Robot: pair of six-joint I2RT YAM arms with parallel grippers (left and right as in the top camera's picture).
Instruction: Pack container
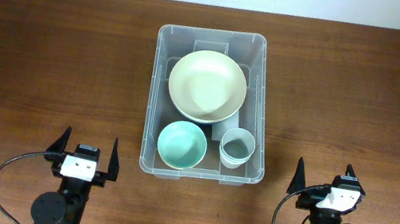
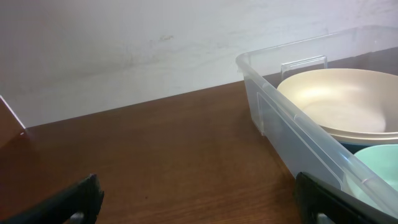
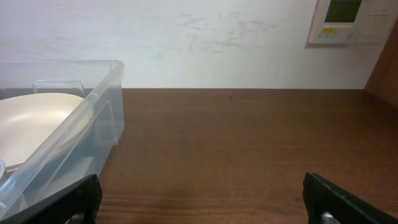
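Note:
The clear plastic container [image 1: 158, 81] sits at the table's middle. Inside it lie a large cream bowl [image 1: 207, 86], a small mint-green bowl [image 1: 182, 144] and a pale grey cup [image 1: 237, 147]. My left gripper [image 1: 87, 150] is open and empty near the front edge, left of the container. My right gripper [image 1: 323, 177] is open and empty, right of the container. The left wrist view shows the container's wall [image 2: 273, 115], the cream bowl [image 2: 345, 99] and the mint bowl [image 2: 379, 168] beyond the open fingers [image 2: 202, 202]. The right wrist view shows the container [image 3: 93, 124] left of the open fingers [image 3: 202, 202].
The brown wooden table [image 1: 48, 56] runs to a white wall at the back. A wall control panel [image 3: 351, 18] shows high up in the right wrist view. Black cables loop beside each arm base at the front edge.

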